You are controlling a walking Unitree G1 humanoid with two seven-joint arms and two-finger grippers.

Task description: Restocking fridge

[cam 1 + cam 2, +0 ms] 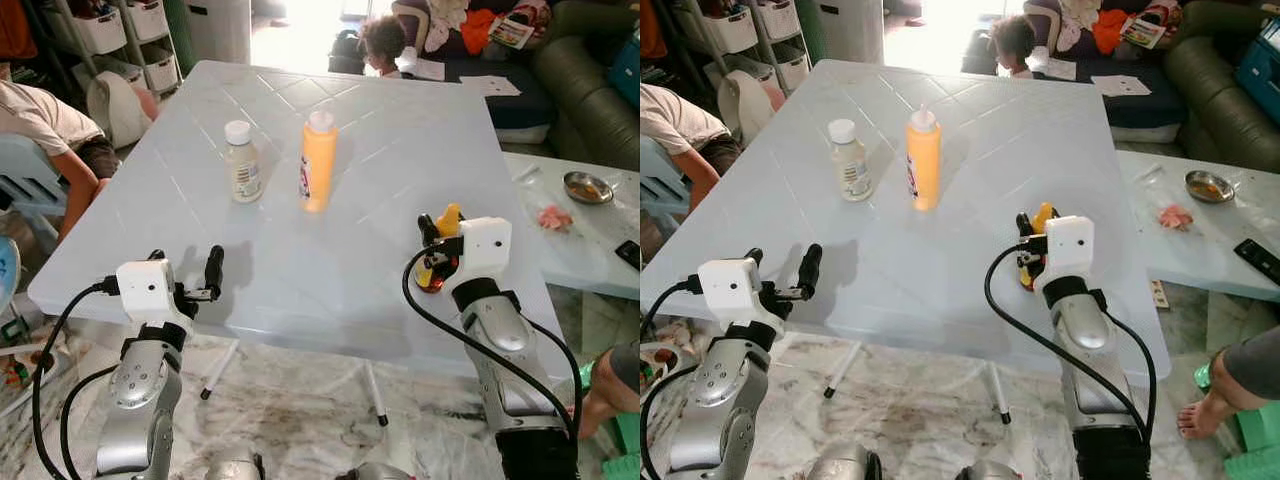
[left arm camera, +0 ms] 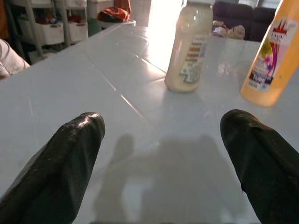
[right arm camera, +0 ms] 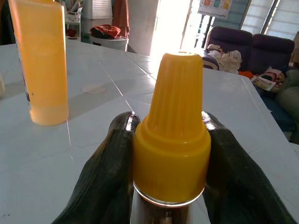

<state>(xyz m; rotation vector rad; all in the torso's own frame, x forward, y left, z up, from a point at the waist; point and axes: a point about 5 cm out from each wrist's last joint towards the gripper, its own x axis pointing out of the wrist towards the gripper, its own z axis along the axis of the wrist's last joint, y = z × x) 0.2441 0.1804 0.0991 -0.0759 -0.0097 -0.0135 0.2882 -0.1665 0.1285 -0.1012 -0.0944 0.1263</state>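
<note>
yellow-cap btl (image 3: 171, 154) in right end effector (image 3: 168, 186)

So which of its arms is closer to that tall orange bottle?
Right, though not by much. The left end effector hangs open at the table's near edge, short of the orange bottle. The right end effector grips a yellow-capped bottle.

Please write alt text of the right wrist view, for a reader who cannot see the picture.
The right gripper has its jaws shut on a bottle with a yellow cone-shaped cap, one black finger on each side of the cap. Behind it, a tall orange bottle stands on the pale blue table, with a sofa and a bright doorway further back.
</note>
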